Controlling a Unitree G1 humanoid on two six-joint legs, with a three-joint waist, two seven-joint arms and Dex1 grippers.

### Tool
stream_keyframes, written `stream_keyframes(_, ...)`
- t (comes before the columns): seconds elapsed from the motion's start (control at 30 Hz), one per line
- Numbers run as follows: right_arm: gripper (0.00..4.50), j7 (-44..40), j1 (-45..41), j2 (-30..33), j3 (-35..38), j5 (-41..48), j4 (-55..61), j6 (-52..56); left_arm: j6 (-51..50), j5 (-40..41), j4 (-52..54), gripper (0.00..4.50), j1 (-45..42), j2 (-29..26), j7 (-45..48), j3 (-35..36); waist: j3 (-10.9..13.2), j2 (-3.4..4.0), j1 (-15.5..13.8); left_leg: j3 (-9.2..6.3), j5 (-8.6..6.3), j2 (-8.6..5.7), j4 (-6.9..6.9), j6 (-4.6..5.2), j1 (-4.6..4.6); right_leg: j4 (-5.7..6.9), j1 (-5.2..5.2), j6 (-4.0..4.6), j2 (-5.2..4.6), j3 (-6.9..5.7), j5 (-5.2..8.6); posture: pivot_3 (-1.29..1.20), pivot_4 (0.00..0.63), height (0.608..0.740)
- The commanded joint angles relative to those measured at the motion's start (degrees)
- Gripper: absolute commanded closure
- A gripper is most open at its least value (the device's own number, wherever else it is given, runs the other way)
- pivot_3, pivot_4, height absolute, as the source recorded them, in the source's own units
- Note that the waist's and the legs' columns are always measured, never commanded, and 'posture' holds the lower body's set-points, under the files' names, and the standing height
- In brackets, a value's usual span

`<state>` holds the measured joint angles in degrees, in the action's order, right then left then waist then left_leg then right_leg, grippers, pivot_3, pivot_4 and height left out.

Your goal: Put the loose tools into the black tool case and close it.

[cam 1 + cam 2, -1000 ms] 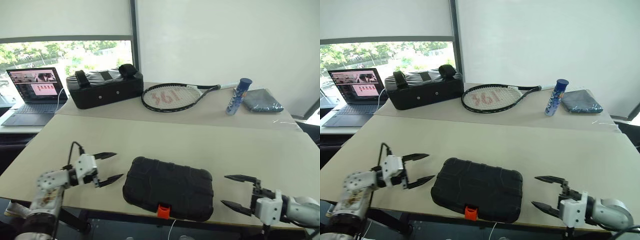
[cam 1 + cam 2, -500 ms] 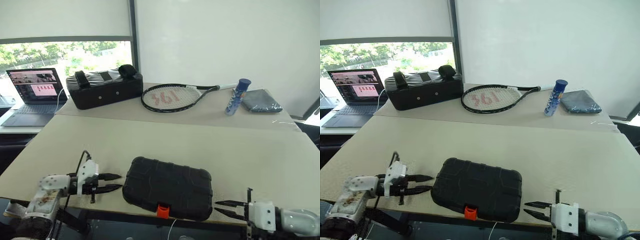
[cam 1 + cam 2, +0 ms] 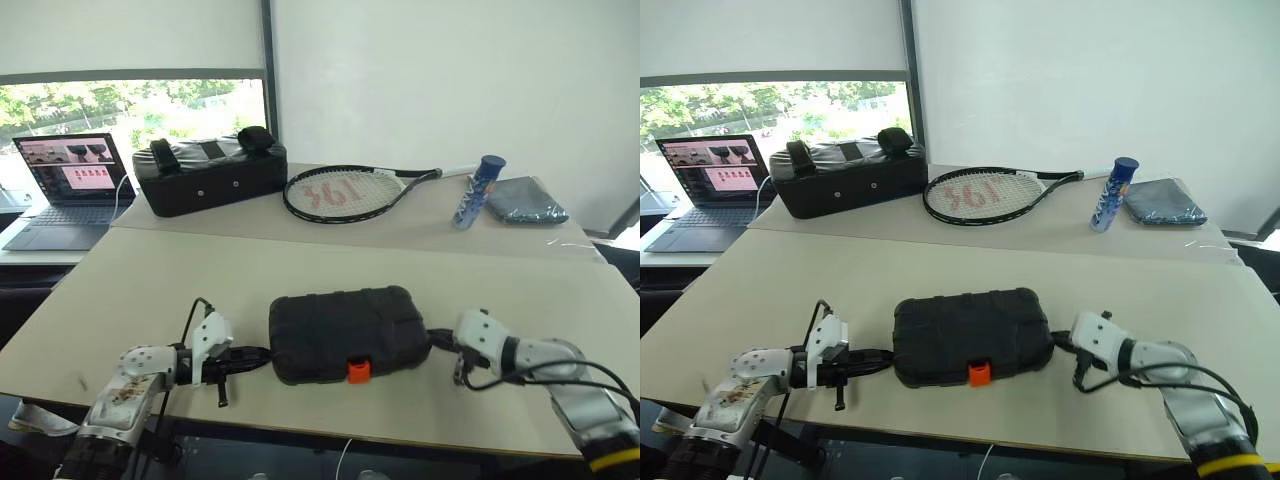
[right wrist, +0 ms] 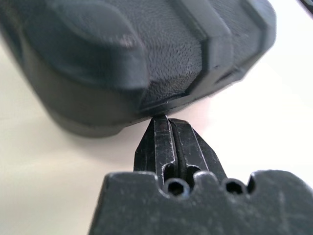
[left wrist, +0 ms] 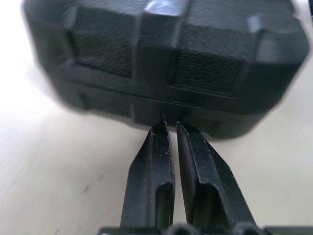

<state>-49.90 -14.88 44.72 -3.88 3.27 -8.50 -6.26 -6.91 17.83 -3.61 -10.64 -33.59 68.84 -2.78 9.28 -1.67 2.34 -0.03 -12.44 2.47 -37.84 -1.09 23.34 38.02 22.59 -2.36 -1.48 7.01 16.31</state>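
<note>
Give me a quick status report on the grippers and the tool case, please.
Left gripper shut, tips at the black tool case end. Right gripper shut at the opposite end. Case closed, nothing in the way.

Red characters are painted across the strings of the tennis racket (image 3: 345,193) lying at the far side of the surface; they look like digits but cannot be read with certainty. The blue bottle (image 3: 476,191) carries label printing too small to read. The laptop screen (image 3: 70,163) shows small tiles, with no legible text.
</note>
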Motion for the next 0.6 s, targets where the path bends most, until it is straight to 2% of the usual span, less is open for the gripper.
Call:
stream_keyframes(0.03,4.5,-0.74,-2.89,0.06,0.05,-1.09,-1.58,-3.08,-1.01,2.08,5.81,4.14,-0.21,1.31,-0.55,-1.22,0.0,0.0,-0.29,-0.01,-0.01,-0.01,0.01,0.01,0.05,-0.02,0.03,0.0,-0.02,-0.03,0.0,0.0,0.15,0.74)
stream_keyframes(0.13,4.5,-1.6,-1.96,1.01,2.9,0.56,-2.36,-4.86,-3.73,5.28,7.72,4.14,0.46,-0.84,1.11,1.33,0.0,0.0,-0.34,-0.03,-0.04,0.0,0.01,0.03,0.15,-0.05,0.09,-0.01,-0.04,-0.06,0.0,0.0,0.15,0.74)
stream_keyframes(0.23,4.5,-4.88,2.54,3.27,7.57,5.34,0.55,-6.84,-13.07,12.51,10.17,4.14,-0.51,-6.14,4.56,5.44,0.04,-0.01,-0.36,-0.05,-0.04,0.0,0.01,0.03,0.22,-0.02,0.14,-0.01,-0.04,-0.07,0.01,0.0,0.15,0.74)
stream_keyframes(0.37,4.5,-6.75,12.62,4.45,13.24,11.78,9.25,-3.17,-25.18,20.22,10.56,4.14,-7.97,-10.97,6.54,6.87,0.06,0.02,-0.25,-0.12,-0.04,0.01,0.0,0.03,0.11,0.0,0.02,-0.02,-0.04,-0.16,0.02,0.0,0.15,0.74)
stream_keyframes(0.43,4.5,-6.91,19.2,4.41,15.16,14.06,15.34,-0.48,-29.72,21.96,9.72,4.14,-14.09,-10.71,7.04,4.93,0.07,0.02,-0.39,-0.12,-0.04,-0.02,-0.01,0.03,-0.08,-0.03,-0.21,-0.09,-0.04,-0.17,0.06,0.0,0.15,0.74)
stream_keyframes(0.5,4.5,-6.79,23.74,3.46,15.69,16.46,21.34,1.17,-28.74,19.63,8.15,4.14,-18.63,-8.49,6.22,2.27,0.08,0.05,-0.26,-0.08,-0.04,-0.02,-0.02,0.02,-0.16,-0.05,-0.31,-0.31,-0.03,-0.11,0.18,0.0,0.15,0.74)
stream_keyframes(0.6,4.5,-4.49,28.51,1.1,12.67,17.36,30.53,4.78,-24.83,13.99,3.37,4.14,-24.86,-1.93,3.22,-3.3,0.07,0.07,0.41,-0.08,-0.03,-0.07,-0.02,0.02,-0.2,-0.02,-0.32,-0.36,-0.01,-0.02,0.21,0.0,0.15,0.74)
